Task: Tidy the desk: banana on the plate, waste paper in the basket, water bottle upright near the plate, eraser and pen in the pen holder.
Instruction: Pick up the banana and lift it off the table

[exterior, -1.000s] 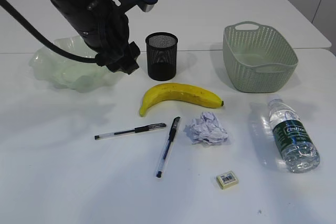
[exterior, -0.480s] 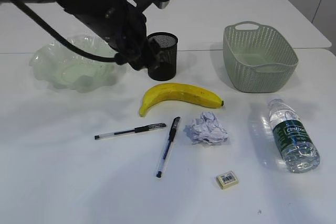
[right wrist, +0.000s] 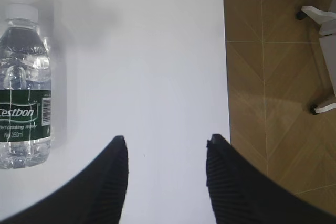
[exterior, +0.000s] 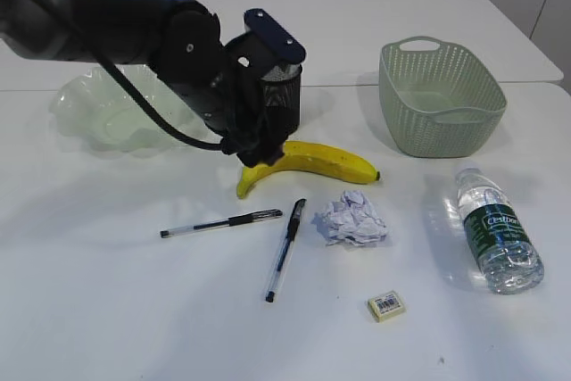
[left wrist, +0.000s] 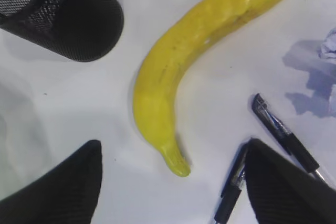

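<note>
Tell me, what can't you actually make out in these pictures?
- Exterior view: the arm hides the left claw and part of the pen holder.
- Left wrist view: the paper ball is cut off by the right edge.
- Exterior view: the eraser label is too small to read.

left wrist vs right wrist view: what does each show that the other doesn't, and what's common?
Only the left wrist view: the banana, the pen holder, two pens, an edge of the paper ball, and the left gripper with jaws wide apart.

Only the right wrist view: the water bottle lying on its side, the wooden floor, and the right gripper open over bare desk.

Both: the white desk.
</note>
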You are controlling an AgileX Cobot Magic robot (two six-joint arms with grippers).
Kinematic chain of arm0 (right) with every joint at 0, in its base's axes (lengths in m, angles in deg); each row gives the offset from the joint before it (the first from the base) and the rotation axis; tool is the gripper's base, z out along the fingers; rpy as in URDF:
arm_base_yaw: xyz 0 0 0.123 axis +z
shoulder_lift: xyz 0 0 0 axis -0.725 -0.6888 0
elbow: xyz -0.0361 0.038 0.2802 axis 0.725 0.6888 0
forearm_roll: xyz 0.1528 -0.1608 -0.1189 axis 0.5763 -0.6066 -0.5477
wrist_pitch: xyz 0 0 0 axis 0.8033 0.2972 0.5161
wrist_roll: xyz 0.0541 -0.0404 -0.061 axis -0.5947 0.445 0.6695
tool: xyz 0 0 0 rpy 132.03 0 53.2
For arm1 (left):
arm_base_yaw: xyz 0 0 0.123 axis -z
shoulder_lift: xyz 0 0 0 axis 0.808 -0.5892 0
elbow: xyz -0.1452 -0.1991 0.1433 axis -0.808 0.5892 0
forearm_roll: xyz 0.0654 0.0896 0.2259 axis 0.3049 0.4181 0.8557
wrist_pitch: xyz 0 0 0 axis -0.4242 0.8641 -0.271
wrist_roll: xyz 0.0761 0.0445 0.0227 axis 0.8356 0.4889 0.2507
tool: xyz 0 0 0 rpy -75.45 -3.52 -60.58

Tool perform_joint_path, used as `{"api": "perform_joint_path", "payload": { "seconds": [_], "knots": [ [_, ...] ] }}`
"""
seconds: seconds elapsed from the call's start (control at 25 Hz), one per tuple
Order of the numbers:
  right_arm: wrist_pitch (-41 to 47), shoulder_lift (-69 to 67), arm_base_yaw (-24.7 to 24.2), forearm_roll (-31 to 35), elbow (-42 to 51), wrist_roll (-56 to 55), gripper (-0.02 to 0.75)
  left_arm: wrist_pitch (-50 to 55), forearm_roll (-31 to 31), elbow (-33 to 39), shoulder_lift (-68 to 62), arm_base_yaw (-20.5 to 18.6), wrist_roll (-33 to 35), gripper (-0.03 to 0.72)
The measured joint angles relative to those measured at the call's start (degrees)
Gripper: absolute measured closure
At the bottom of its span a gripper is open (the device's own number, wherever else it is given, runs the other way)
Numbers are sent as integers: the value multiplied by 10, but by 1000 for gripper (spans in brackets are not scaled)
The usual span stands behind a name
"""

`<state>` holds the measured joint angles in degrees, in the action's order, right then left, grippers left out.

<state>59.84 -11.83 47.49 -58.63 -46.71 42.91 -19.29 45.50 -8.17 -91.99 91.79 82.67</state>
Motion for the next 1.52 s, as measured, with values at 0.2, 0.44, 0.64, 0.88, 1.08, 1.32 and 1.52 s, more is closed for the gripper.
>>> {"api": "perform_joint_path", "payload": {
  "seconds": [0.2, 0.44, 0.64, 0.88, 1.08, 1.32, 1.52],
  "knots": [
    [0, 0, 0, 0, 0, 0, 370, -12, -1, 0, -23, 0, 0, 90],
    [0, 0, 0, 0, 0, 0, 370, -35, -1, -1, -49, 0, 0, 90],
    [-1, 0, 0, 0, 0, 0, 370, -61, 0, -1, -57, -5, 0, 90],
    [-1, 0, 0, 0, 0, 0, 370, -83, 1, -3, -57, -28, -3, 90],
    [-1, 0, 0, 0, -1, 0, 370, -98, 1, -4, -57, -38, -17, 88],
    [-1, 0, 0, 0, -1, 0, 370, -109, 1, -5, -65, -39, -26, 88],
    [-1, 0, 0, 0, -1, 1, 370, -109, -10, -5, -90, -39, -26, 88]
  ]
}}
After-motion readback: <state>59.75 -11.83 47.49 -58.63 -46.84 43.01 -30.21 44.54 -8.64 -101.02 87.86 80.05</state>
